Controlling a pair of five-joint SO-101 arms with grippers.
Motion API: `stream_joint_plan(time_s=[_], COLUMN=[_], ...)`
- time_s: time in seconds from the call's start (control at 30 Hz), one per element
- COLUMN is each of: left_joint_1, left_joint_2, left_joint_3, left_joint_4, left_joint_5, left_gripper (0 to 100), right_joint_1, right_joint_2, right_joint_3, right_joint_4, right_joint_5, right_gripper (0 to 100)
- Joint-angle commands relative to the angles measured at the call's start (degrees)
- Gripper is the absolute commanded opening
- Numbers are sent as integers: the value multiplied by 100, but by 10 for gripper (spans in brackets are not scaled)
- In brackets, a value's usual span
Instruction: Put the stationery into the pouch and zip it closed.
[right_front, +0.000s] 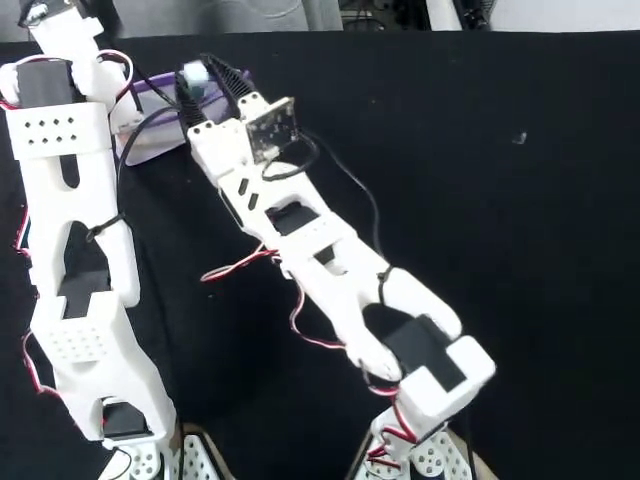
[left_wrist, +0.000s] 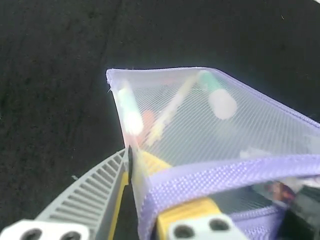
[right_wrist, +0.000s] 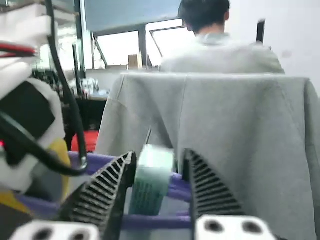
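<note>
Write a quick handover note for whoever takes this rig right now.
Left gripper: shut on the pouch edge, by its mouth.
Right gripper: at the pouch mouth with a pale green item; grip unclear.
Done: pens lie inside the pouch.
To do: get the green item fully in, then zip the pouch closed.

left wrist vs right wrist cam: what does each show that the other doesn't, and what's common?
Left wrist: the left pincer clamped on the edge of the mesh pouch, pens visible inside through the mesh, black table around it.
Right wrist: the right pincer with a pale green stick at its tip, above the pouch's purple rim; a grey jacket behind.
Both: the pouch and its purple trim.
</note>
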Motion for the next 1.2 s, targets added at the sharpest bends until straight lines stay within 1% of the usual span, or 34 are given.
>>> stream_joint_plan(time_s=[0.0,0.2,0.33,0.4,0.53,0.63,0.67,0.73,0.8,0.9,0.97,1.03,1.17], left_joint_1=[-92,-92,-92,-92,-101,-101,-101,-84,-75,-92,-101,-101,-75], left_joint_2=[18,18,18,18,53,35,26,18,18,18,18,18,18], left_joint_3=[-31,-31,-31,-40,-171,-180,-180,-180,-180,-145,-136,-136,-180], left_joint_4=[-88,-88,-97,-97,-62,-62,-62,-62,-53,-53,-44,-26,62], left_joint_5=[-26,-26,-26,-26,-26,-26,-26,-26,-26,-26,-26,-26,-26], left_gripper=[29,29,29,29,29,29,29,29,29,29,29,29,29], right_joint_1=[105,158,492,747,1213,1354,1363,1354,1336,1152,993,791,589], right_joint_2=[-593,-1200,-1763,-2123,-3011,-3574,-3697,-3881,-3943,-3829,-3670,-3407,-2527], right_joint_3=[-242,-242,-233,-233,-233,-189,-92,277,760,1596,2053,2290,2097], right_joint_4=[501,1081,1609,2127,3604,4633,4809,4774,4431,3385,2637,2048,1635], right_joint_5=[-9,-9,-9,-9,-9,0,0,9,9,26,264,554,721], right_gripper=[181,178,177,177,177,177,177,177,177,177,177,177,177])
